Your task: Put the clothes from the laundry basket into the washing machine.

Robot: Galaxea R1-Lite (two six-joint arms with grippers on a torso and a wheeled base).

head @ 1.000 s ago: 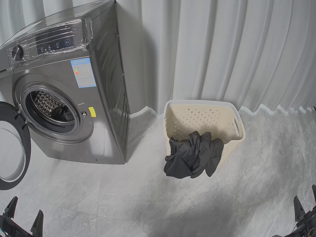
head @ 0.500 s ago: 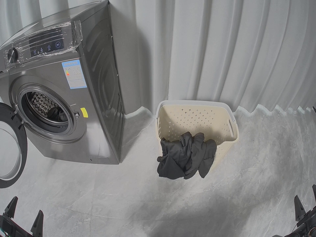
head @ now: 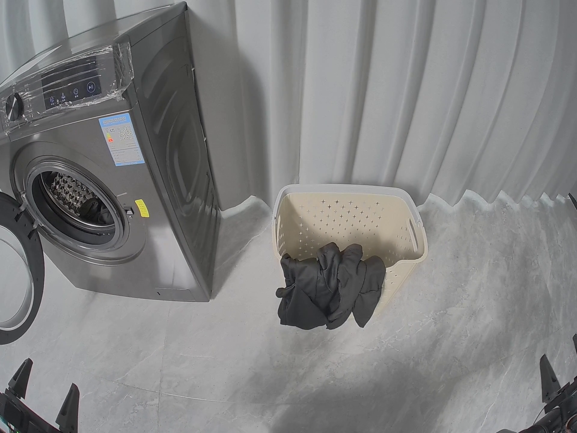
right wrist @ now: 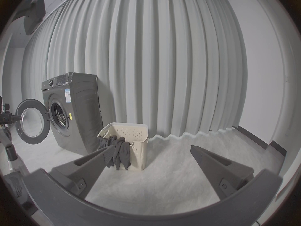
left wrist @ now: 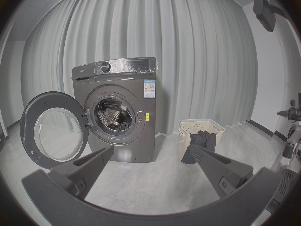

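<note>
Left end effector (head: 47, 386): fingers spread wide, nothing held.
Right end effector (head: 560, 365): likewise spread wide, nothing held.
Laundry basket (head: 348, 191): on the floor (head: 228, 356), well ahead, between the two end effectors.
Dark clothes (head: 327, 287): draped over the basket rim facing the end effectors, hanging down outside.
Washing machine (head: 162, 151): ahead of the left end effector, well apart, beside the basket; door (head: 15, 272) swung outward; dark garment (head: 99, 210) inside the drum (head: 66, 189).

the print "AUX" is legible on the washing machine. the washing machine (head: 171, 151) bears a blue-and-white label (head: 121, 139), a small yellow sticker (head: 142, 208) and lit panel icons (head: 69, 93), well ahead of the left gripper (head: 48, 377).
</note>
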